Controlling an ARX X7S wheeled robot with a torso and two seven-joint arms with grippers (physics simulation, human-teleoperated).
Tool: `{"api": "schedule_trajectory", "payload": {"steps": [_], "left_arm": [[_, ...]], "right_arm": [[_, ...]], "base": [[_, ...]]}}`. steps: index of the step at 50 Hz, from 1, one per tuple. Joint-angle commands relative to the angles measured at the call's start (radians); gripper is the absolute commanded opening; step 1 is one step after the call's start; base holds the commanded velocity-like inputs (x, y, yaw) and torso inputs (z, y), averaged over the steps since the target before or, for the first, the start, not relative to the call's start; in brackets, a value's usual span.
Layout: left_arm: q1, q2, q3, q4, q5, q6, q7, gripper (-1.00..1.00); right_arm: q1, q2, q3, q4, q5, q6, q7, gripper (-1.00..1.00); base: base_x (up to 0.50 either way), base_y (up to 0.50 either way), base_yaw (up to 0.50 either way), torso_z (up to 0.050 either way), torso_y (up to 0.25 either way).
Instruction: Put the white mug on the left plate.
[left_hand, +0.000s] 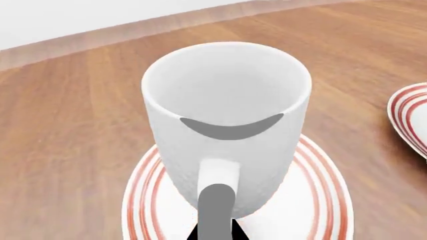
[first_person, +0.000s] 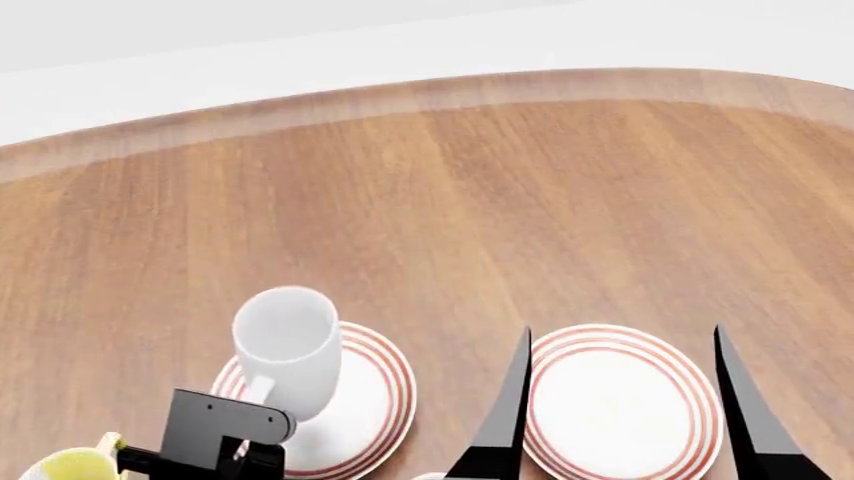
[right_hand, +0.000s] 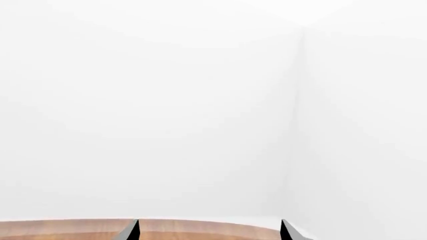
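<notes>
Left wrist view: the white mug (left_hand: 227, 125) is sitting upright on the left plate (left_hand: 320, 200), its base inside the red rings, open mouth showing a white interior with a dark grey crescent across it. The handle (left_hand: 219, 177) is pointing back at the camera. The left claw (left_hand: 217, 220) is showing only as a grey finger (left_hand: 217, 210) lying over the handle, with dark tips at the frame edge. Can't tell from this view alone whether it is pinching the handle. The rim of the second plate (left_hand: 410, 117) is peeking in at the side, apart from the first, both resting on the wooden worktop (left_hand: 67, 125).

Head view: the white mug (first_person: 288, 350) is standing on the far-left part of the left plate (first_person: 367, 405), handle toward the robot. The left claw (first_person: 247, 440) is sitting right at the handle; its black body is hiding the fingertips, so clamped or apart is not readable. A yellow-lined mug (first_person: 74, 466) is poking in at the bottom left corner. The right plate (first_person: 621, 405) is lying bare, near the left one but not touching. The right claw (first_person: 621, 420) is hanging above it, two black fingers (first_person: 507, 410) spread wide apart, one each side of the plate, gripping nothing.

Right wrist view: mostly white wall. The right claw (right_hand: 208, 230) is showing two dark fingertips (right_hand: 132, 230) well apart, over a strip of the worktop (right_hand: 200, 229).
</notes>
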Motion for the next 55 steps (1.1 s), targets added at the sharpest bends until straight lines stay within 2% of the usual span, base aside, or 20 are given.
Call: {"api": "schedule_trajectory", "payload": {"steps": [1, 3, 9, 13, 20, 37, 39, 41, 48, 49, 55], "left_arm": [[-0.065, 0.032, 0.007, -0.189, 0.004, 0.094, 0.018, -1.0], [-0.049, 0.023, 0.012, -0.141, 0.001, 0.063, 0.011, -1.0], [-0.091, 0.05, 0.02, -0.283, 0.003, 0.142, 0.029, -1.0], [-0.067, 0.038, 0.027, -0.221, -0.004, 0.103, 0.017, -1.0], [-0.099, 0.056, 0.034, -0.329, -0.009, 0.168, 0.031, -1.0], [-0.102, 0.059, 0.054, -0.369, -0.032, 0.193, 0.032, -1.0], [-0.086, 0.048, 0.059, -0.318, -0.034, 0.16, 0.022, -1.0], [-0.111, 0.062, 0.059, -0.391, -0.034, 0.203, 0.033, -1.0], [-0.117, 0.064, 0.07, -0.411, -0.043, 0.206, 0.031, -1.0], [-0.115, 0.062, 0.072, -0.402, -0.044, 0.2, 0.03, 1.0], [-0.101, 0.047, 0.079, -0.337, -0.057, 0.156, 0.019, 1.0]], "right_arm": [[0.003, 0.0, 0.002, 0.0, 0.003, 0.004, -0.001, 1.0], [0.002, 0.0, 0.003, 0.0, 0.004, 0.004, -0.001, 1.0], [0.003, 0.0, 0.003, 0.0, 0.005, 0.007, -0.001, 1.0], [0.004, 0.0, 0.004, 0.0, 0.005, 0.009, -0.002, 1.0], [0.008, 0.0, 0.001, 0.0, 0.005, 0.016, -0.001, 1.0], [0.007, 0.0, -0.005, 0.0, 0.003, 0.018, 0.0, 1.0], [0.009, 0.0, -0.007, 0.0, 0.001, 0.02, 0.0, 1.0], [0.011, 0.0, -0.007, 0.0, 0.001, 0.021, 0.001, 1.0], [0.01, 0.0, -0.006, 0.0, 0.003, 0.022, 0.001, 1.0], [0.009, 0.0, -0.006, 0.0, 0.004, 0.022, 0.001, 1.0], [0.008, 0.0, -0.004, 0.0, 0.006, 0.021, 0.0, 1.0]], "base": [[0.0, 0.0, 0.0, 0.0, 0.0], [0.0, 0.0, 0.0, 0.0, 0.0], [0.0, 0.0, 0.0, 0.0, 0.0], [0.0, 0.0, 0.0, 0.0, 0.0], [0.0, 0.0, 0.0, 0.0, 0.0], [0.0, 0.0, 0.0, 0.0, 0.001], [0.0, 0.0, 0.0, 0.0, 0.0], [0.0, 0.0, 0.0, 0.0, 0.0], [0.0, 0.0, 0.0, 0.0, 0.0], [0.0, 0.0, 0.0, 0.0, 0.0], [0.0, 0.0, 0.0, 0.0, 0.0]]}}
